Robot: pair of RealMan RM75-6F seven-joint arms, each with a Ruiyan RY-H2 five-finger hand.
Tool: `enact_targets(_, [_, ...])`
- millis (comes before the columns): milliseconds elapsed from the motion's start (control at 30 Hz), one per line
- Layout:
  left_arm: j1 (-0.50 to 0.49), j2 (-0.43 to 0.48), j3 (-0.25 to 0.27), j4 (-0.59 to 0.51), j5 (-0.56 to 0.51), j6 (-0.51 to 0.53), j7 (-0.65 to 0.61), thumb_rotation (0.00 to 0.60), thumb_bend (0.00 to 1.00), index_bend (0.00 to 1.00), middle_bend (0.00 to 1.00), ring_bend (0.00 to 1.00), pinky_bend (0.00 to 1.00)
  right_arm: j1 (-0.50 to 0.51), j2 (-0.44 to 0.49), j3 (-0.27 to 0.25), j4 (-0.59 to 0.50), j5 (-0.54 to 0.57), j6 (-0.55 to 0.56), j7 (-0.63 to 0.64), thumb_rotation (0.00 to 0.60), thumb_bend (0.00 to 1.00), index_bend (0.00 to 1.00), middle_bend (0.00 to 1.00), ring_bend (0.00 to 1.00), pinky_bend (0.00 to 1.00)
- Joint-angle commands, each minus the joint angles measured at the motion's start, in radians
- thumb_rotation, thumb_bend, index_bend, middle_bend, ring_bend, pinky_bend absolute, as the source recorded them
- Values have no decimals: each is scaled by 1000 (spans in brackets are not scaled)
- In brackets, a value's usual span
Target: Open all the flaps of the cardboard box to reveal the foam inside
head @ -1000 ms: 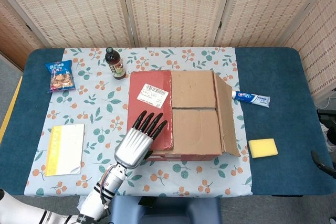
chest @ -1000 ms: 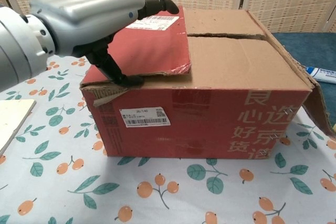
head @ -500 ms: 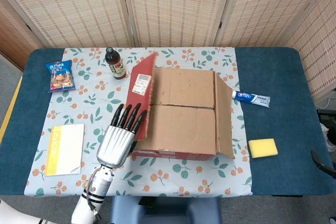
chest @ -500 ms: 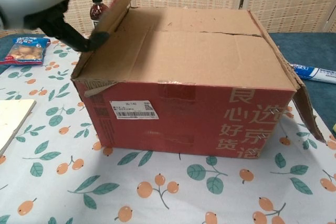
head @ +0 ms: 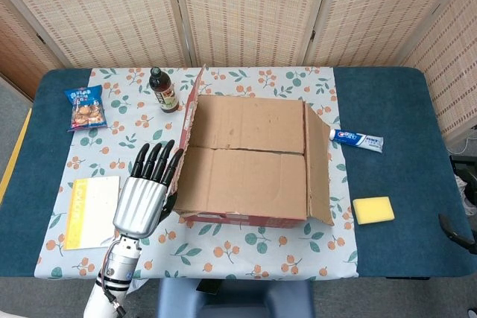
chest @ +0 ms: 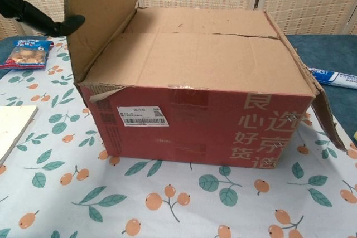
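Note:
The red cardboard box (head: 246, 217) (chest: 212, 121) stands mid-table on the floral cloth. Its left flap (head: 192, 109) (chest: 100, 9) is raised upright, and its right flap (head: 319, 161) (chest: 326, 110) hangs out and down on the right side. Two brown inner flaps (head: 250, 124) (chest: 201, 59) lie flat and meet along a seam, hiding what is inside. My left hand (head: 145, 188) is just left of the box with its fingers straight and apart, holding nothing. In the chest view a dark fingertip (chest: 61, 25) shows in front of the upright flap's inner face. Only a dark tip (head: 456, 230) shows at the right edge, perhaps my right hand.
A dark bottle (head: 163, 90) stands behind the box's left corner. A snack bag (head: 86, 106) (chest: 25, 51) lies far left, a yellow-white booklet (head: 92, 211) near left. Right of the box are a toothpaste tube (head: 356, 139) (chest: 334, 76) and a yellow sponge (head: 373, 209).
The left flap, flat on the box a second ago, has been swung up to upright. My left hand has moved left and off the box top.

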Motion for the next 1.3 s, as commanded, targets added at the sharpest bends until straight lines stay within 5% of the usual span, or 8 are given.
enact_targets(33, [14,13,1,-7,8,-2,-14,600,474,0,14,0,0,1,-1,0,-1,1,-1,-3,600,377,0,0,0,0])
enact_targets(267, [36,51,8,-35,4,-16,15,600,448,0,0,0,0,5,5,-10,-4,-11,-14,4,600,377,0,0,0,0])
enact_targets(500, [73,67,9,-22,21,2,0,600,308,0,0,0,0,5,2,-10,-5,-9,-13,-7,600,377,0,0,0,0])
enact_targets(1300, [252,215,48,26,150,35,-331,600,214,0,0,0,0,11,-2,-12,-10,-2,-30,-32,600,377,0,0,0,0])
